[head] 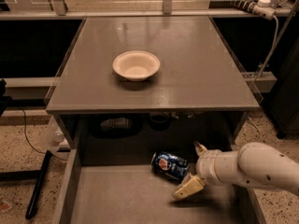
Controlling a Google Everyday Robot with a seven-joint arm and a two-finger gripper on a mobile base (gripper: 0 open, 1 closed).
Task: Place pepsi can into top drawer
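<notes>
Spanning the whole cabinet front, the drawer (117, 199) stands pulled out below the grey surface (196, 78). Its flat floor and low walls are the main source of risk, since nothing on that smooth bottom would stop a round thing from rolling. The arm (261, 169) reaches in from the right, low over the drawer's right side. If it lifts out steeply, it may knock the front edge of the surface just above it. The bowl (136, 65) sits on top, well apart from all this, and looks safe.

The can (170, 164) lies on its side, tilted, near the back of the drawer and right of centre; I cannot tell whether it rests fully on the floor. The tool (188, 170) is at the can's right end with its fingers (189, 189) spread apart, one above and one below, neither plainly pressing the can. Judging from that, a retreat that drags a finger across the can could set it rolling or spin it toward the dark space under the surface. A straight pull to the right seems safer.
</notes>
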